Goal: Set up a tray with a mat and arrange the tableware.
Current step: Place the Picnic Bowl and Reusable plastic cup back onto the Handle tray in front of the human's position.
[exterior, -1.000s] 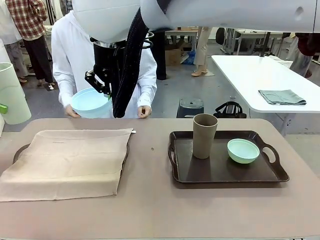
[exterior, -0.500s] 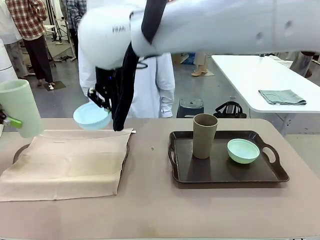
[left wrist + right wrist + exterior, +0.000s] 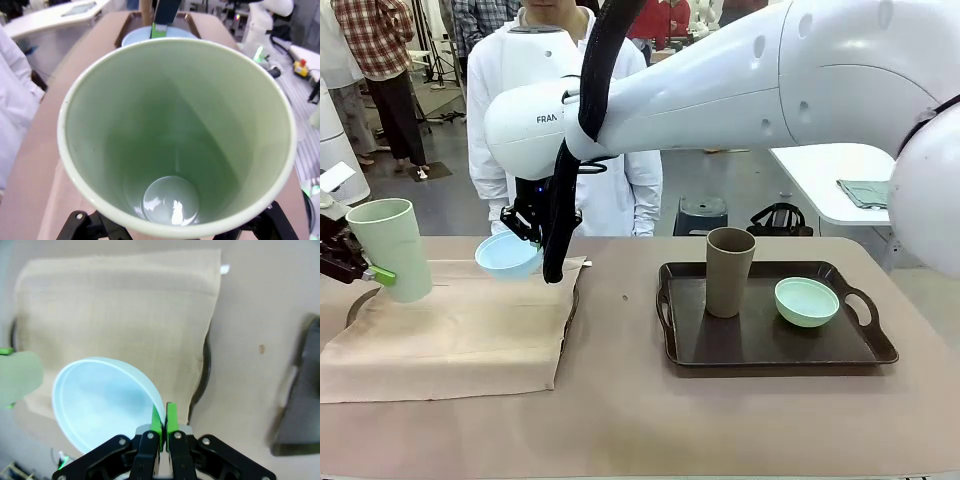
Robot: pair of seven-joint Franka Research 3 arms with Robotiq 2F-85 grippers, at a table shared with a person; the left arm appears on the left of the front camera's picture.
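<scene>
Rim of the light blue bowl point(image 3: 100, 400) is pinched between the closed pads of the right gripper point(image 3: 163, 416). The bowl spreads toward ten o'clock from them, above the mat point(image 3: 125, 305). At the mat's nine o'clock edge the left gripper point(image 3: 365, 268) clasps the pale green cup point(image 3: 390, 248).

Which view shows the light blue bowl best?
Right wrist view: the light blue bowl shows its inside, rim pinched by the right tool. Front view gives its side; left wrist view a rim sliver behind the pale green cup.
</scene>
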